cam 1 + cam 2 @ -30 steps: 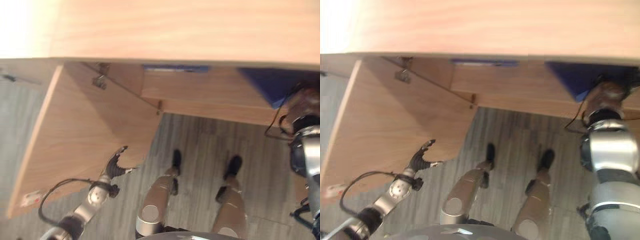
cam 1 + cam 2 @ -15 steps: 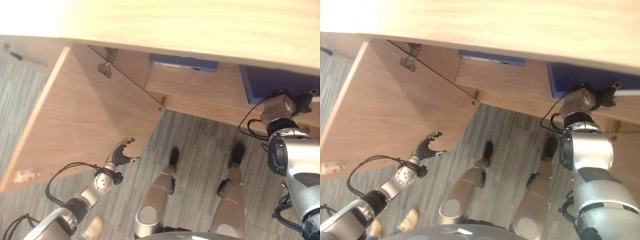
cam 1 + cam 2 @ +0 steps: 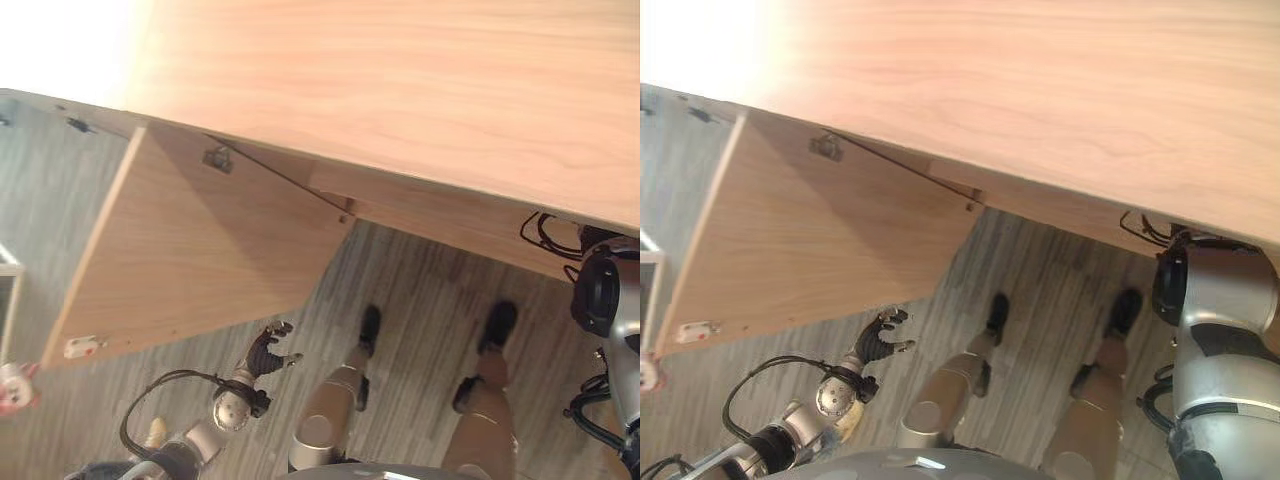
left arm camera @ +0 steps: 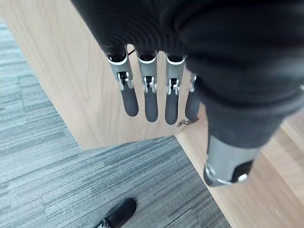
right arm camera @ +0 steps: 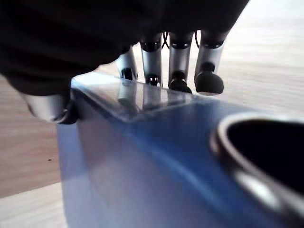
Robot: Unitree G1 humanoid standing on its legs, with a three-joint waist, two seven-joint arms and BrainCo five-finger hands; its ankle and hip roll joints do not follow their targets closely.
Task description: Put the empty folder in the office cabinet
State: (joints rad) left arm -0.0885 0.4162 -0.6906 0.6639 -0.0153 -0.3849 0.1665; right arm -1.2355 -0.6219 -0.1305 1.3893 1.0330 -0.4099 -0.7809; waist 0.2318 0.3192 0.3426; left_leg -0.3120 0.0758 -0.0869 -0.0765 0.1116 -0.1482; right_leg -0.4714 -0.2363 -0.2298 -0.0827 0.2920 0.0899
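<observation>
One blue folder (image 5: 156, 161) is sitting in the right hand (image 5: 57, 52), fingers (image 5: 179, 71) curling over its top edge and thumb pressing the near side, wooden cabinet surface behind it. One light wood cabinet (image 3: 400, 90) is filling the far side of the head views, its single door (image 3: 200, 250) swinging open to the left over grey carpet (image 3: 420, 300). The left hand (image 3: 268, 352) is hanging low near the door's lower corner, fingers (image 4: 151, 102) partly curled and slightly apart, holding nothing, close to the door panel.
</observation>
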